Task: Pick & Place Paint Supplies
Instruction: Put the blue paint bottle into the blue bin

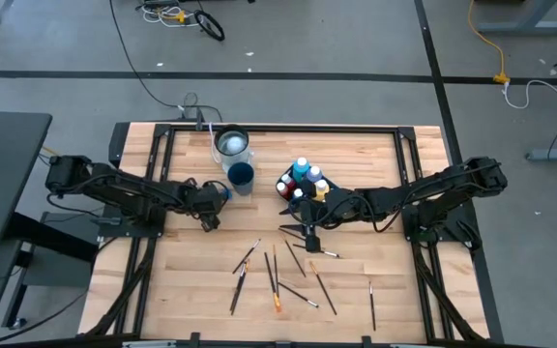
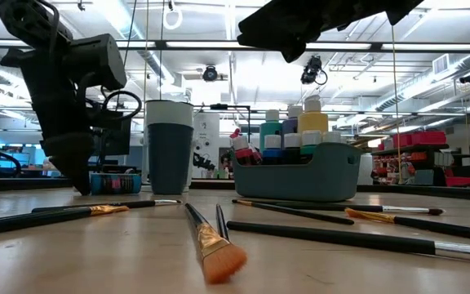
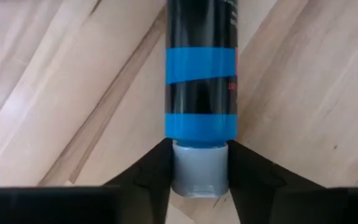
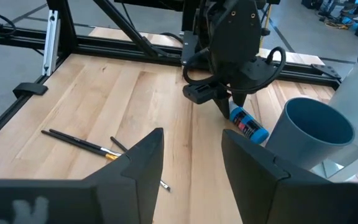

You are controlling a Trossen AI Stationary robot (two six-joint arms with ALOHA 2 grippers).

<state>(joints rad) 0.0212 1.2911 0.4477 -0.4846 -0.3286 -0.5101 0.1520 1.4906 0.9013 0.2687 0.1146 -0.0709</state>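
High view: The left claw (image 1: pixel 208 208) is low over the worktop (image 1: pixel 191 280), just beside the dark blue cup (image 1: pixel 241 175). The right claw (image 1: pixel 309 235) is positioned beside the tray (image 1: pixel 289 196) of paint bottles (image 1: pixel 304 179). Loose brushes (image 1: pixel 277 275) lie scattered on the worktop between the arms and its near edge.

Low view: The teal tray (image 2: pixel 296 178) holds upright bottles with pale caps. Several brushes (image 2: pixel 206 237) lie flat in front of it. The cup (image 2: pixel 168 147) stands upright to one side of the tray.

Left wrist view: The left claw (image 3: pixel 197 177) has both fingers (image 3: pixel 151 174) against the pale cap of a blue-banded paint bottle (image 3: pixel 201 68) lying flat on the worktop. The jaws are closed in on the cap.

Right wrist view: The right claw (image 4: pixel 188 162) stands partly open with nothing between its fingers. Farther off, the left arm is lowered over the lying bottle (image 4: pixel 248 122), next to the cup (image 4: pixel 312 132). Three brushes (image 4: pixel 82 143) lie on the worktop.
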